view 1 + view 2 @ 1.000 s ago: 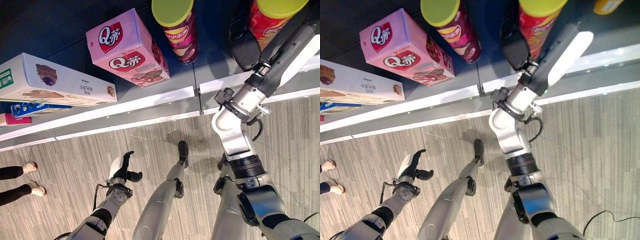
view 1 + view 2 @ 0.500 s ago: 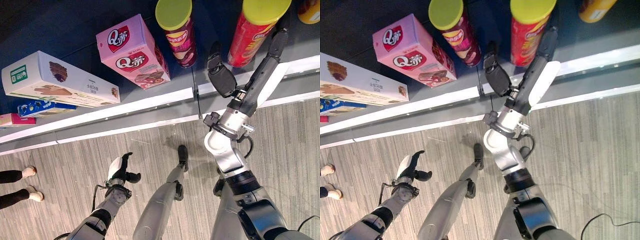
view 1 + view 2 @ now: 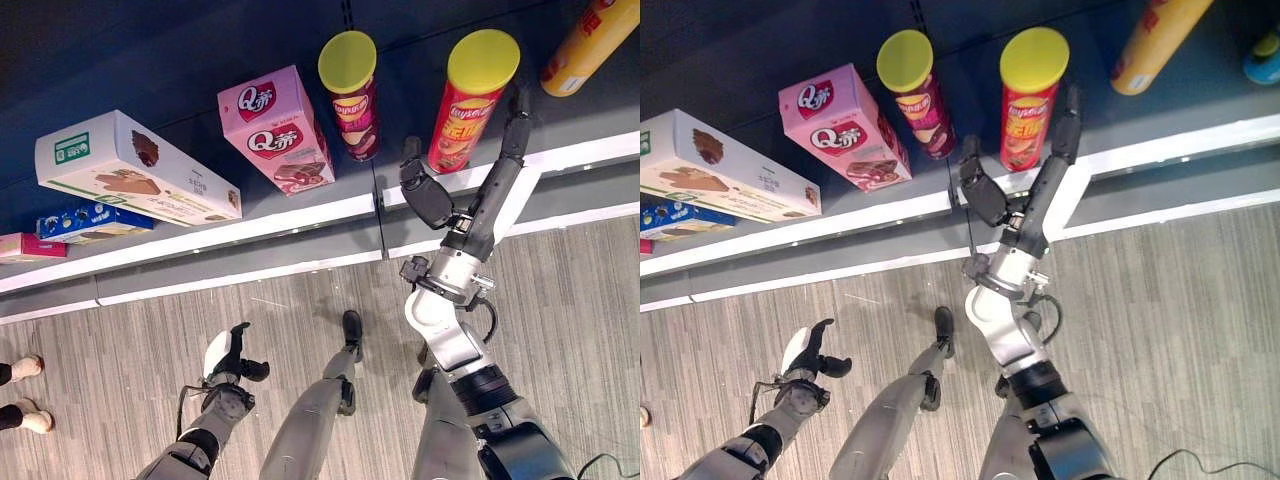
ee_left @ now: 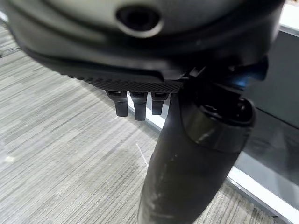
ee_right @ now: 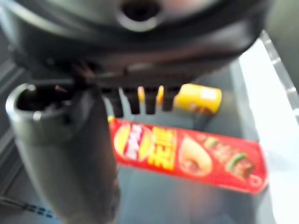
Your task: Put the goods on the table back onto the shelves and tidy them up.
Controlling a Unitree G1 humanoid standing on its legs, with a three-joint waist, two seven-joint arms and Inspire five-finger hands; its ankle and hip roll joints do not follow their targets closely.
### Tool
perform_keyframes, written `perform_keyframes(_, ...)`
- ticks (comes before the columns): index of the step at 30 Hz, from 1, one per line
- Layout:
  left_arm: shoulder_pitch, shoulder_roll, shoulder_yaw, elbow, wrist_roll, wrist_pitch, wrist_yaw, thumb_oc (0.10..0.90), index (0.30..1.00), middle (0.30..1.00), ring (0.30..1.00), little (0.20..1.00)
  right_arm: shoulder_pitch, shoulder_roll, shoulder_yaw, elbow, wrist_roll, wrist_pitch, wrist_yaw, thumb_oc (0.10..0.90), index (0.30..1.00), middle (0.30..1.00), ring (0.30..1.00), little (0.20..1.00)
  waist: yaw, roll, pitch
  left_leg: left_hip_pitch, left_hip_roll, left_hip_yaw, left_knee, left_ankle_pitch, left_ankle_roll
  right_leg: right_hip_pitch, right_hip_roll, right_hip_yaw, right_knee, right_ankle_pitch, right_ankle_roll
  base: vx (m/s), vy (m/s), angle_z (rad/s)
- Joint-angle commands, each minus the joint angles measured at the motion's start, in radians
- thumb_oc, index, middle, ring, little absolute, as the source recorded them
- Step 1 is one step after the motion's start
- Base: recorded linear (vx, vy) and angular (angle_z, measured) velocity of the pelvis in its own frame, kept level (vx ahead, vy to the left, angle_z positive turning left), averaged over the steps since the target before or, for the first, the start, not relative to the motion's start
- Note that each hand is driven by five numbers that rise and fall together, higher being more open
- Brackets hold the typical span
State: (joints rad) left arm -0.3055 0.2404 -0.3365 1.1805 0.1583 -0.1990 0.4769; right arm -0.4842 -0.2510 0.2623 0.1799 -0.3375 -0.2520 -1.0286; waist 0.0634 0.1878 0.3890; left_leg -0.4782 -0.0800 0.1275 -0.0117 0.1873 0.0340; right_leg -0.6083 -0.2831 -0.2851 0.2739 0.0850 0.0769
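The right hand (image 3: pixel 1025 190) reaches up to the dark shelf (image 3: pixel 180 60), spread wide and holding nothing: its thumb stands on one side of the red chip can (image 3: pixel 465 105) and its straight fingers (image 3: pixel 515 120) run up the other side, close beside the can's base. From the right wrist view the red chip can (image 5: pixel 187 156) lies just past the fingertips, with a gap between it and the hand. An orange-yellow can (image 5: pixel 196 99) shows beyond it — the same can stands further to the hand's right on the shelf (image 3: pixel 585 45).

To the thumb's left stands a maroon chip can (image 3: pixel 352 100) with a yellow-green lid, then a pink snack box (image 3: pixel 278 135), then a long white biscuit box (image 3: pixel 135 180) lying flat, well apart from the hand. Further left again, a blue box (image 3: pixel 85 222) and a small pink packet (image 3: pixel 25 246) sit at the shelf's front edge.

The left hand (image 3: pixel 228 358) hangs low over the grey wood-grain floor (image 3: pixel 560 280), far from the shelf — fingers loosely relaxed, empty. A person's shoes (image 3: pixel 25 395) show beyond it.
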Motion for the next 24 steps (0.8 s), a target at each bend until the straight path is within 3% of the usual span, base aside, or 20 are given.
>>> perform_keyframes(1,0.051,0.058,0.008,0.064,-0.009,0.011,0.054,0.800,0.900,0.900,0.900,0.900,0.004,0.017,-0.009,-0.108,-0.032,-0.091,-0.015,0.800,0.900,0.900,0.900,0.900,-0.004,-0.052,-0.098,-0.042,0.073,-0.046,0.084,-0.154,-0.091,0.130,-0.108,0.022,-0.214,0.093,0.117,0.05,-0.007,-0.01)
perform_keyframes(6,0.090,0.056,0.027,0.062,0.004,0.011,0.044,0.800,0.900,0.900,0.900,0.900,0.085,0.005,-0.042,-0.103,-0.025,-0.084,0.000,0.800,0.900,0.900,0.900,0.900,-0.014,-0.081,-0.131,0.028,0.085,-0.040,0.089,-0.176,-0.084,0.204,-0.105,0.008,-0.219,0.079,0.115,0.06,-0.016,0.00)
perform_keyframes(9,0.119,0.054,0.034,0.062,0.013,0.010,0.039,0.800,0.900,0.900,0.900,0.900,0.130,-0.004,-0.061,-0.114,-0.026,-0.083,0.004,0.800,0.900,0.900,0.900,0.900,-0.025,-0.096,-0.152,0.054,0.084,-0.031,0.077,-0.156,-0.077,0.235,-0.106,-0.012,-0.235,0.094,0.105,0.05,-0.007,-0.07)
perform_keyframes(18,0.214,0.041,0.097,0.076,0.023,0.020,0.025,0.800,0.900,0.900,0.900,0.900,0.363,-0.038,-0.090,-0.151,0.023,-0.095,0.113,0.800,0.900,0.900,0.900,0.900,-0.061,-0.139,-0.228,0.212,0.126,-0.020,0.022,-0.164,-0.087,0.374,-0.058,-0.026,-0.275,0.063,0.103,0.11,-0.005,-0.03)
perform_keyframes(19,0.221,0.039,0.113,0.075,0.022,0.019,0.022,0.800,0.900,0.900,0.900,0.900,0.404,-0.062,-0.077,-0.141,0.018,-0.079,0.154,0.800,0.900,0.900,0.900,0.900,-0.067,-0.145,-0.233,0.229,0.131,-0.018,0.016,-0.165,-0.089,0.384,-0.051,-0.025,-0.276,0.061,0.102,0.12,-0.034,-0.10)
perform_keyframes(20,0.223,0.039,0.127,0.074,0.050,0.027,0.016,0.800,0.900,0.900,0.900,0.900,0.519,-0.113,-0.040,-0.136,0.017,-0.055,0.289,0.800,0.900,0.900,0.900,0.900,-0.080,-0.168,-0.246,0.263,0.139,-0.012,0.000,-0.167,-0.094,0.409,-0.034,-0.022,-0.282,0.055,0.101,0.12,-0.034,-0.04)
perform_keyframes(21,0.223,0.039,0.126,0.074,0.050,0.027,0.016,0.800,0.900,0.900,0.900,0.900,0.520,-0.114,-0.040,-0.137,0.018,-0.055,0.290,0.800,0.900,0.900,0.900,0.900,-0.080,-0.168,-0.246,0.263,0.139,-0.012,-0.001,-0.167,-0.094,0.410,-0.034,-0.022,-0.283,0.055,0.101,0.12,-0.041,-0.05)
perform_keyframes(22,0.231,0.039,0.135,0.073,0.053,0.033,0.012,0.800,0.900,0.900,0.900,0.900,0.586,-0.133,-0.021,-0.120,0.076,-0.042,0.399,0.800,0.900,0.900,0.900,0.900,-0.088,-0.185,-0.250,0.280,0.143,-0.006,-0.011,-0.167,-0.096,0.420,-0.025,-0.019,-0.289,0.055,0.103,0.04,-0.011,-0.06)
perform_keyframes(24,0.233,0.037,0.136,0.073,0.057,0.035,0.008,0.800,0.900,0.900,0.900,0.900,0.614,-0.151,-0.016,-0.138,0.083,-0.045,0.436,0.800,0.900,0.900,0.900,0.900,-0.091,-0.191,-0.252,0.287,0.145,-0.004,-0.017,-0.166,-0.097,0.424,-0.021,-0.015,-0.294,0.055,0.103,0.04,-0.022,-0.15)
